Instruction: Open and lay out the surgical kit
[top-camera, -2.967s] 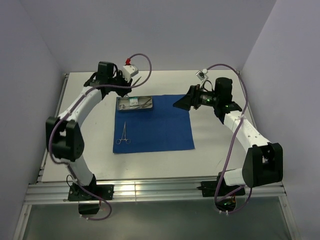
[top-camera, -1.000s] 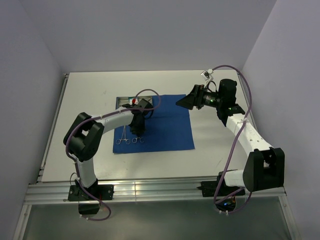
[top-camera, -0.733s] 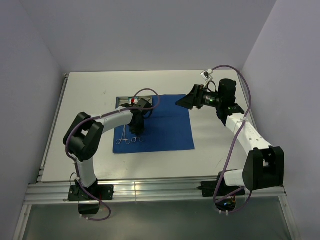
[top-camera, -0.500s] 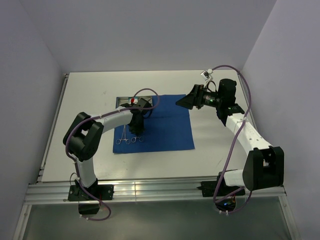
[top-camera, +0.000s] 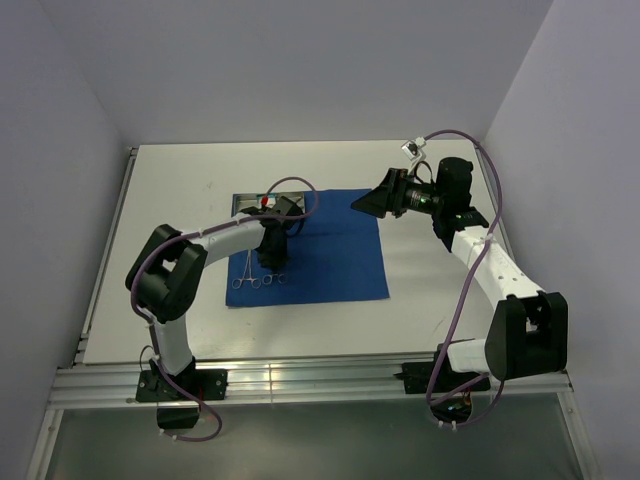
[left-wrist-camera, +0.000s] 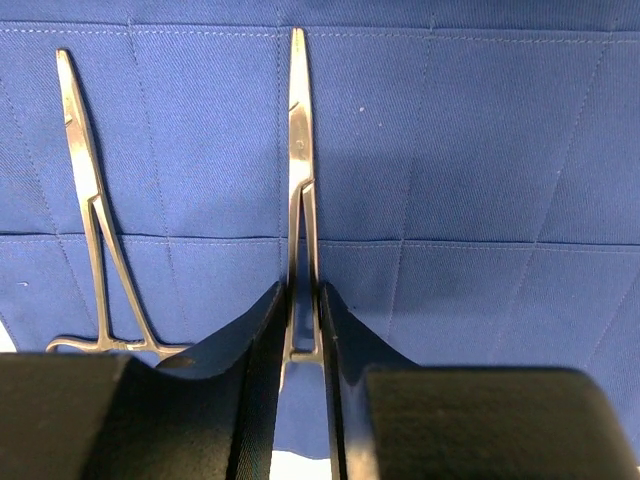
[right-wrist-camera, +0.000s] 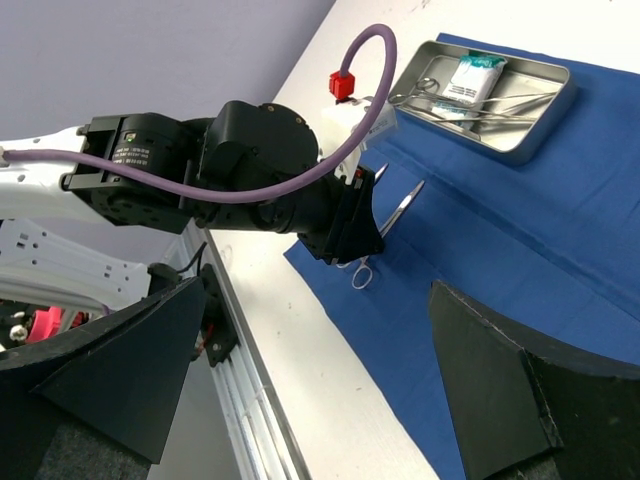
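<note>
The royal-blue cloth (top-camera: 320, 250) lies spread flat on the table. The steel tray (right-wrist-camera: 530, 130) sits at its back left corner and holds the white-green packet (right-wrist-camera: 470, 75) and several slim instruments (right-wrist-camera: 480, 105). One ring-handled clamp (left-wrist-camera: 90, 220) lies on the cloth's near left part. My left gripper (left-wrist-camera: 300, 300) is low over the cloth, shut on the shanks of a second clamp (left-wrist-camera: 298, 150) that lies parallel, just right of the first. It also shows in the top view (top-camera: 272, 262). My right gripper (top-camera: 368, 203) hangs open and empty above the cloth's back right corner.
The white tabletop (top-camera: 430, 280) surrounds the cloth. A metal rail (top-camera: 300, 380) runs along the near edge. Grey walls close in the left, back and right sides. The left arm's purple cable (right-wrist-camera: 330, 150) loops above the tray.
Three seconds ago my left gripper was at the tray; now it is at the cloth's near left with a second clamp beside the first. Over the last second nothing has visibly moved.
</note>
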